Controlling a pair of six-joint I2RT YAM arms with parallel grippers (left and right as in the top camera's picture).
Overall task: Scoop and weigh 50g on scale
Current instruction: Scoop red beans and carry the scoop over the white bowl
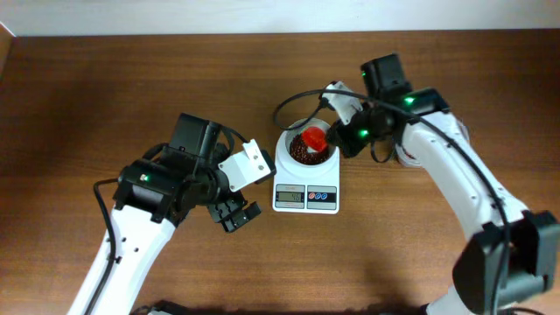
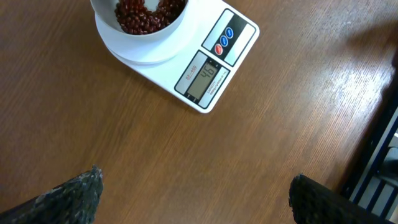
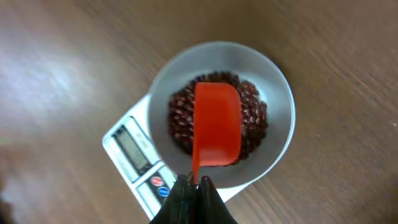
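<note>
Overhead, the rounded-square white scale [image 1: 305,198] sits mid bench [image 1: 131,87], open woodgrain around; right gripper [image 3: 196,186] pinches a glossy orange scoop [image 3: 217,127] above red-brown beans [image 3: 255,118]; left gripper [image 1: 234,213] gapes empty.

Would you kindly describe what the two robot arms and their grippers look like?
The left arm and right arm have white tubular links and black joint housings, each with a small green light. Black cables run along them, one looping near the right wrist. A white camera block sits at each wrist. The left gripper has dark, rough-textured fingers; the right gripper is black too.
</note>
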